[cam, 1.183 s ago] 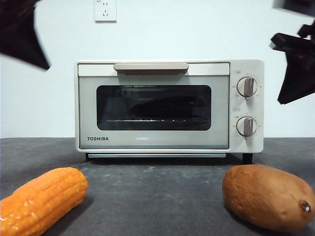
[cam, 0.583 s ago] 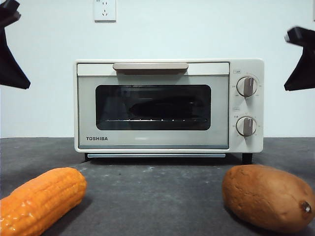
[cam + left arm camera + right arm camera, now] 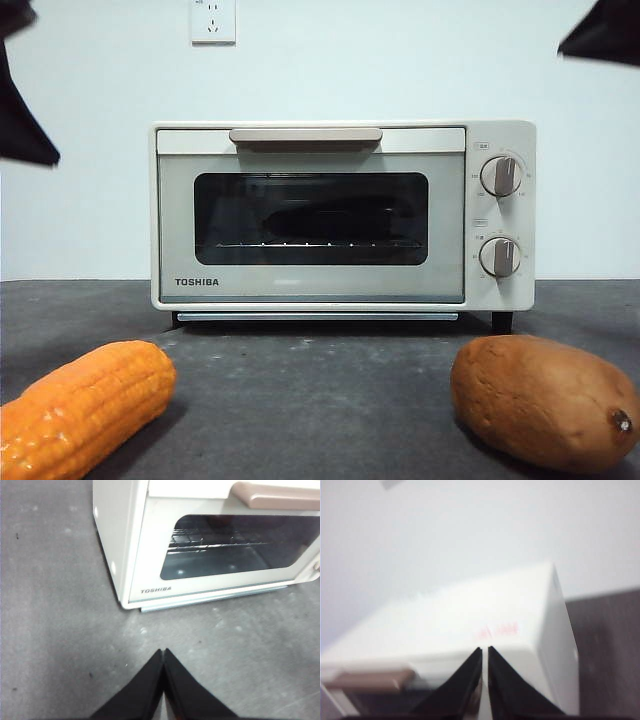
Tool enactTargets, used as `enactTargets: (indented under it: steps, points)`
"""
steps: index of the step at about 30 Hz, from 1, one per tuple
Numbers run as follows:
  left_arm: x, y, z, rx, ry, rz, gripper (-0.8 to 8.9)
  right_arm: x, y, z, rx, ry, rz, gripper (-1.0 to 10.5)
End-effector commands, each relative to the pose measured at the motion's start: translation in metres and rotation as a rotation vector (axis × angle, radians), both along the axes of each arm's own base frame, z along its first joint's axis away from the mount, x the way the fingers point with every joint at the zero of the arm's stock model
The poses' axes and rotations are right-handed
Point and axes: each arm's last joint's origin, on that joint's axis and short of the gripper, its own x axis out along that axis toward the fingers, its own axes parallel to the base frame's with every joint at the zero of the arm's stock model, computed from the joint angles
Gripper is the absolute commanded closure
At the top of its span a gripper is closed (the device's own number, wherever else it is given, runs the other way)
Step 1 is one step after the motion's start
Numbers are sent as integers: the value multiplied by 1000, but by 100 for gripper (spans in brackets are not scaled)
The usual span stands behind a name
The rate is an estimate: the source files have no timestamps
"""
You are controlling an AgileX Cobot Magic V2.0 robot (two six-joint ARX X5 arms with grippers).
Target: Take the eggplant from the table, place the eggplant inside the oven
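The cream-white Toshiba oven (image 3: pixel 310 285) stands on the grey table (image 3: pixel 320 400) with its door closed. Behind the dark glass a long dark shape, the eggplant (image 3: pixel 335 215), lies dimly on the wire rack. My left gripper (image 3: pixel 163 651) hangs shut and empty over bare table (image 3: pixel 55 605), in front of the oven's (image 3: pixel 145 555) left corner. In the front view it is the black tip (image 3: pixel 20 100) at the left edge. My right gripper (image 3: pixel 485 648) is shut and empty above the oven's top (image 3: pixel 510 615), and is the black tip (image 3: pixel 605 35) at the upper right corner.
An orange corn cob (image 3: pixel 85 405) lies at the front left of the table. A brown sweet potato (image 3: pixel 545 400) lies at the front right. A wall socket (image 3: pixel 213 20) sits on the white wall behind the oven.
Both arms have drawn away from the oven. The right one has risen to the top right corner. The left one has moved out to the left edge. The oven door stays closed.
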Motion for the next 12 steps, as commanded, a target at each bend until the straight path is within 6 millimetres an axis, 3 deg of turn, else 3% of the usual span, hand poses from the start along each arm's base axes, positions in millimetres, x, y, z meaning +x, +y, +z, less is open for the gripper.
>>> enactTargets:
  steps: [1, 7, 12]
  points:
    - [-9, 4, 14, -31, -91, 4, 808, 0, 1, 7, 31, -57, 6, 942]
    - [-42, 26, 40, -5, -349, 66, 808, -2, 0, 15, 58, -143, 2, 942]
    - [-61, 45, 41, 47, -412, 203, 808, -3, 0, 18, 67, -174, 3, 942]
